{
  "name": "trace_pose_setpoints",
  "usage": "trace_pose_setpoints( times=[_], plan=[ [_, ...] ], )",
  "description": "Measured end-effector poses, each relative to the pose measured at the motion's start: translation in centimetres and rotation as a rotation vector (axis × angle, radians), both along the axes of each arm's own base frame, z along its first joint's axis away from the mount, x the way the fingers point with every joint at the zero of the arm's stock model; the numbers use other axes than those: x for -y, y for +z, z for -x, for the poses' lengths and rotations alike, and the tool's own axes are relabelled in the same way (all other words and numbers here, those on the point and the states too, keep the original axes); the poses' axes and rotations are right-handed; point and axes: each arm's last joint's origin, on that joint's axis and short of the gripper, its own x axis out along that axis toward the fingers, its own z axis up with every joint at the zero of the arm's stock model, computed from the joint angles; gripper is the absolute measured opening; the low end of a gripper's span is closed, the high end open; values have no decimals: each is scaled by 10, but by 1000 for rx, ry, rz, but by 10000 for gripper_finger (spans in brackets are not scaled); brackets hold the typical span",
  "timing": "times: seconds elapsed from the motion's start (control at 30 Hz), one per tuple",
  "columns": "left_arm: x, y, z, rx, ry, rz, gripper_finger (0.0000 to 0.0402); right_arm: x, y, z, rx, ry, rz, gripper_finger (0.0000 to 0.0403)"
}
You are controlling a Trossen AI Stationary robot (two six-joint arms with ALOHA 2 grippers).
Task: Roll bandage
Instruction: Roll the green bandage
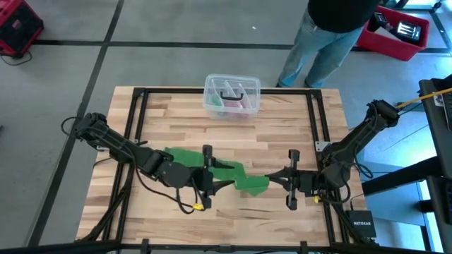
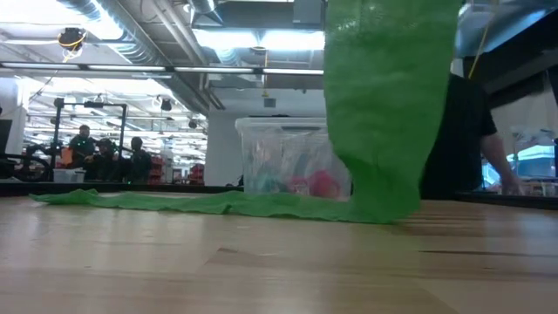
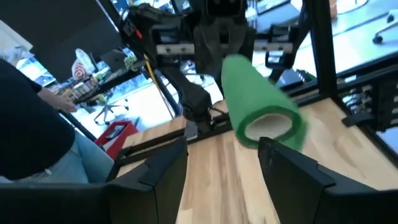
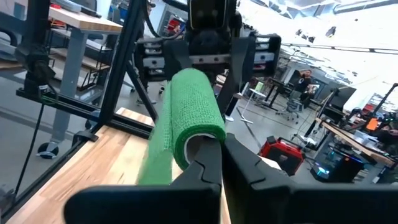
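Observation:
The green bandage shows partly rolled: a hollow roll [image 4: 193, 106] is held up above the table with my right gripper [image 4: 217, 155] shut on it. From the roll a loose strip [image 2: 384, 105] hangs down to the wood. The rest lies flat [image 1: 185, 156] toward the table's left. My left gripper [image 3: 224, 146] stands open, facing the roll's free end [image 3: 267, 124], which sits just over one finger [image 3: 280, 165] and not between the two. My right gripper holds the roll by the rim of one open end [image 4: 200, 144], its shut fingertips meeting there. The fingers come in level from the table's right, along the roll. The roll sticks out beyond them toward the left gripper, lifted clear. Whether my left gripper touches the roll, I cannot tell.
A clear plastic box [image 1: 232, 95] with pink and dark items stands at the table's far middle. A black frame [image 1: 141, 113] runs around the tabletop. A person [image 1: 332, 32] stands beyond the far edge, beside a red bin [image 1: 399, 32].

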Motion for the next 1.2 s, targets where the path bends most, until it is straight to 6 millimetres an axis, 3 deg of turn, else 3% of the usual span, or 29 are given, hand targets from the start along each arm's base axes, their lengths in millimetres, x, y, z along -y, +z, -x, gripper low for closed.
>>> trace_pose_setpoints(
  times=[1.2],
  plan=[
    [-1,1,-2,16,14,-13,192,1,-4,0,-30,-25,22,1]
  ],
)
